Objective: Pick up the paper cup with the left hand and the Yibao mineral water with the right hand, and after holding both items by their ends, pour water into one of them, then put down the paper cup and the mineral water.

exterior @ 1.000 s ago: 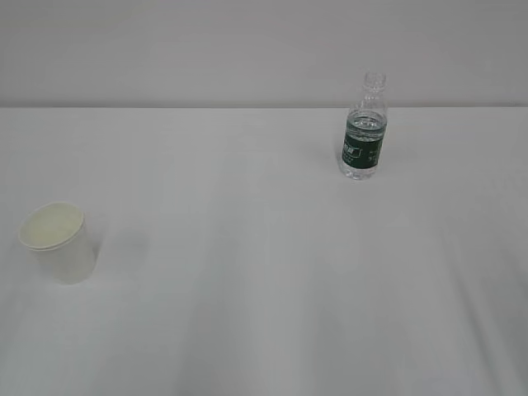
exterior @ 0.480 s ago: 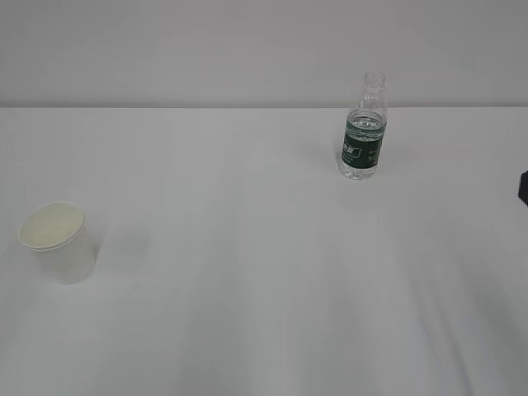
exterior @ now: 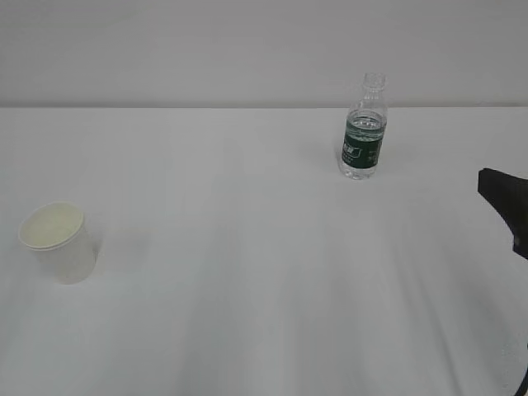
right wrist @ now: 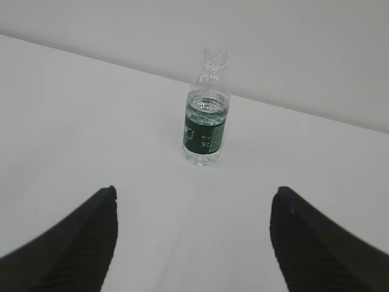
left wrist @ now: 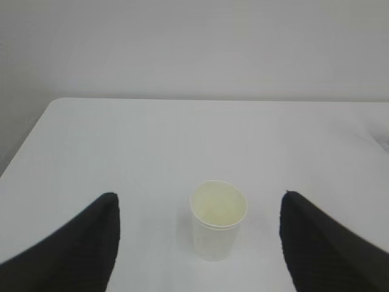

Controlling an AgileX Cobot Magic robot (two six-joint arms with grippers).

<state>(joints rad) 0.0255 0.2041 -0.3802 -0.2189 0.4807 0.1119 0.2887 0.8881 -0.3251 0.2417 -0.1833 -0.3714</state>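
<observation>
Exterior view shows the paper cup (exterior: pixel 57 242) standing up at the left on the white table (exterior: pixel 247 272), & the Yibao mineral water (exterior: pixel 364 128) standing far back on the right w/ no cap, well apart from the cup. Left hand (left wrist: pixel 197 243) has its black fingers (left wrist: pixel 79 243) wide open w/ nothing in them, cup just ahead between them. Right hand (right wrist: pixel 191 243) is wide open & empty too, bottle ahead of it w/ water (right wrist: pixel 205 109) inside, near its shoulder.

Right hand (exterior: pixel 505 216) mostly cut off at exterior view's edge.
</observation>
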